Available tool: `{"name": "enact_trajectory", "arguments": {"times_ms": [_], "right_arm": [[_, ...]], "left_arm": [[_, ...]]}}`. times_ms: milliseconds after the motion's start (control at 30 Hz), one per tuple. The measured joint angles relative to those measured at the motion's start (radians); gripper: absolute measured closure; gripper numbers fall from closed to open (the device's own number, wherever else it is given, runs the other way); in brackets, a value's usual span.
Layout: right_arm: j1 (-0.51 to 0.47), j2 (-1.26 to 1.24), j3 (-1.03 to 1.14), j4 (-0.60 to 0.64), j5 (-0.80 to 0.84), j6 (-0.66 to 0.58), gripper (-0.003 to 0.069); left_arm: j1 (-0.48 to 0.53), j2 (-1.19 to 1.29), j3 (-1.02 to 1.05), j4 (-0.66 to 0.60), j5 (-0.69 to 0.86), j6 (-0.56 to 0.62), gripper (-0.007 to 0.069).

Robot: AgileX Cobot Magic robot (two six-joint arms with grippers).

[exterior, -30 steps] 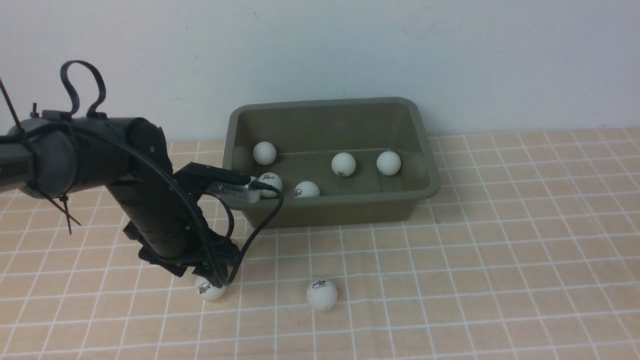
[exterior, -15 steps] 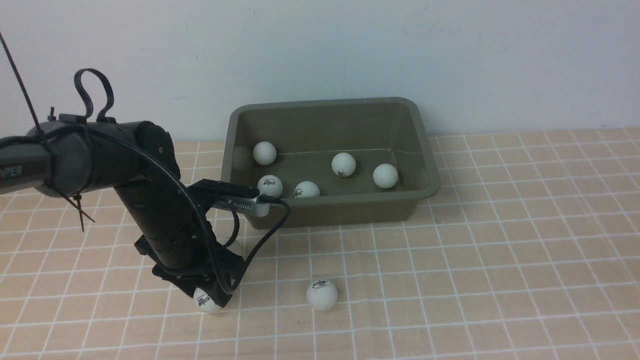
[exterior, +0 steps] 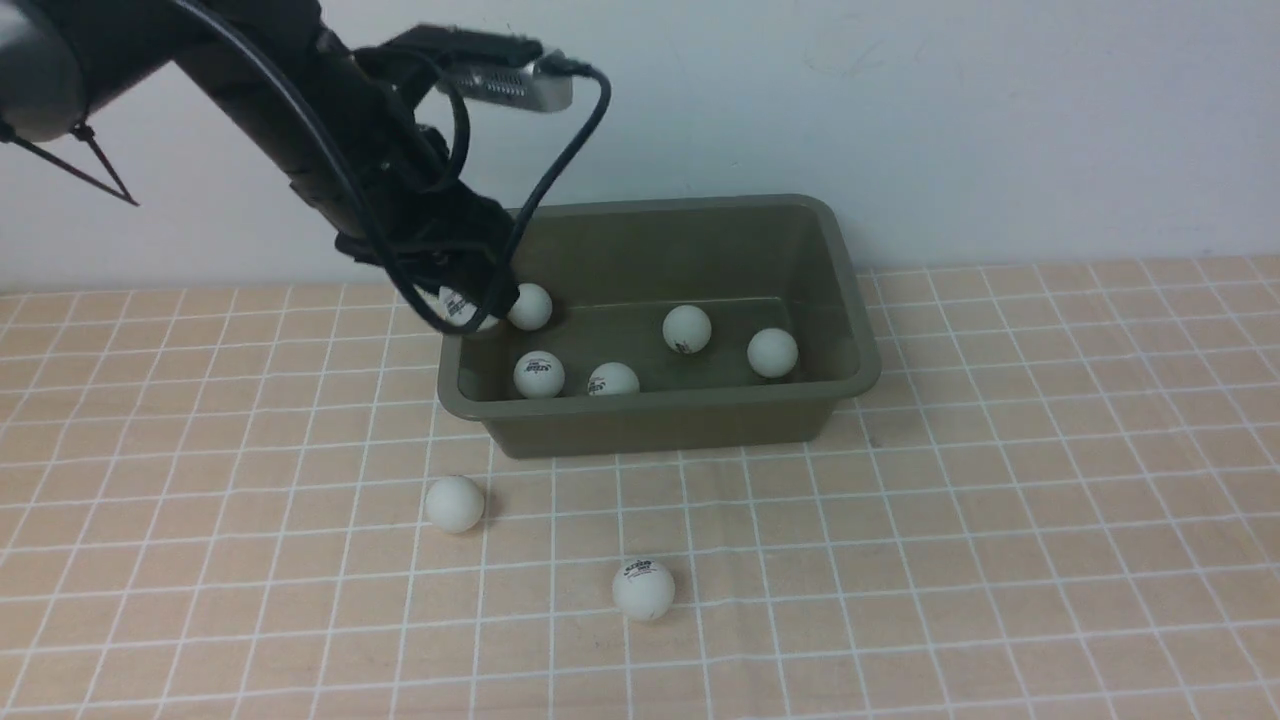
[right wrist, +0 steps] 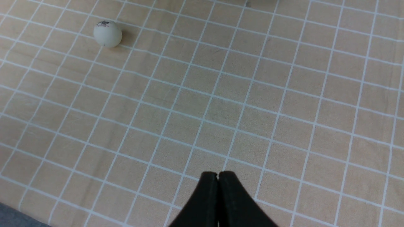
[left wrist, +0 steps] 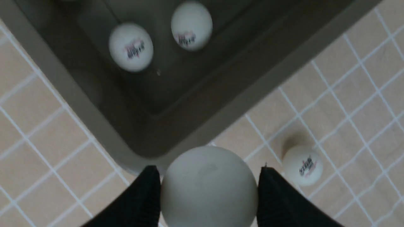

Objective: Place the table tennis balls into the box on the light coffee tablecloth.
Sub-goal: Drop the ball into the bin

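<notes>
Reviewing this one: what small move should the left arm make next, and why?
Probably shift the left gripper a little toward the box's middle before opening: the white logo-marked ball between its fingers hangs by the near-left corner of the rectangular olive-green plastic box, so releasing here might drop it on the rim or outside.

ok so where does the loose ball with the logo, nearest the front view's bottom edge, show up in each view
Front view: the loose ball sits on the cloth just below the picture's middle.
Left wrist view: not in it for sure; a logo ball lies on cloth near the lower right, but I can't tell if it's the same.
Right wrist view: near the upper left.
Shared landmark: the cloth's white grid lines.
</notes>
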Motion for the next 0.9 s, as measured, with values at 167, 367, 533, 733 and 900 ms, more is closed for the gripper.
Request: {"name": "enact_trajectory", "arguments": {"times_ms": [167, 367, 533, 733, 900], "right_arm": [[0.0, 0.0, 0.0, 0.0, 0.0, 0.0, 0.0677], [0.0, 0.0, 0.0, 0.0, 0.0, 0.0, 0.0677], [0.0, 0.0, 0.0, 0.0, 0.0, 0.0, 0.0677], [0.0, 0.0, 0.0, 0.0, 0.0, 0.0, 0.0677], [0.0, 0.0, 0.0, 0.0, 0.0, 0.0, 0.0677]], "left_arm": [[0.0, 0.116, -0.053, -0.052, -0.049, 0.036, 0.0312], [0.0, 0.266, -0.06, -0.075, -0.12, 0.105, 0.0289], [0.0, 0.29, -0.073, -0.08, -0.163, 0.119, 0.0187], [0.0, 0.225, -0.114, -0.068, -0.082, 0.121, 0.0158], [0.0, 0.149, -0.182, 0.0, 0.039, 0.073, 0.0158]]}}
